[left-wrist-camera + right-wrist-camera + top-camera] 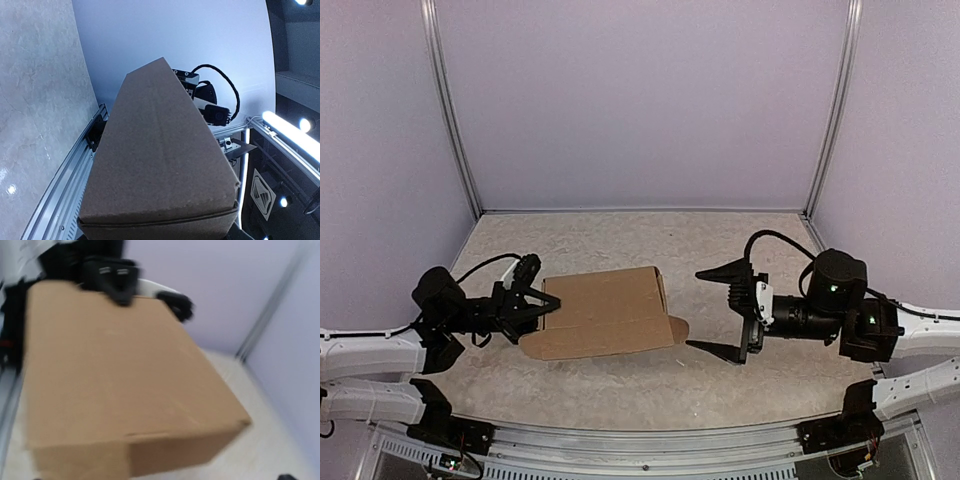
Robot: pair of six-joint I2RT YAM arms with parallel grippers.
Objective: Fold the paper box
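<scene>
the paper box [605, 312], a plain brown oblong with a small flap sticking out at its right end, is seen near the middle of the table [720, 235], between the two arms. its left end is pinched by the left gripper [545, 303]. the right gripper [695, 310] is held just off the flap end, its jaws spread wide, with nothing touched.

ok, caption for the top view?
Left gripper holds the box by one end; right gripper open at the other.
</scene>
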